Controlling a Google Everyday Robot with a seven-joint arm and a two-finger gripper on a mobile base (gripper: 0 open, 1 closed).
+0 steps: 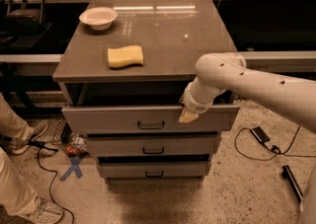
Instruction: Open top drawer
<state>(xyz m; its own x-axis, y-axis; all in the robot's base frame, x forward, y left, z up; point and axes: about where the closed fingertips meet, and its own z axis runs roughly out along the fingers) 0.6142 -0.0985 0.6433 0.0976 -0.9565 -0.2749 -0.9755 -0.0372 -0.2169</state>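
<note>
The top drawer (108,119) juts slightly out from under the desk (197,45), its loop handle (150,125) at centre. The pincer (188,115) is at the drawer front's upper edge, at 2 o'clock from the handle; whether it is spread or pressed together, I cannot tell. A sponge (125,56) lies on the desk.
</note>
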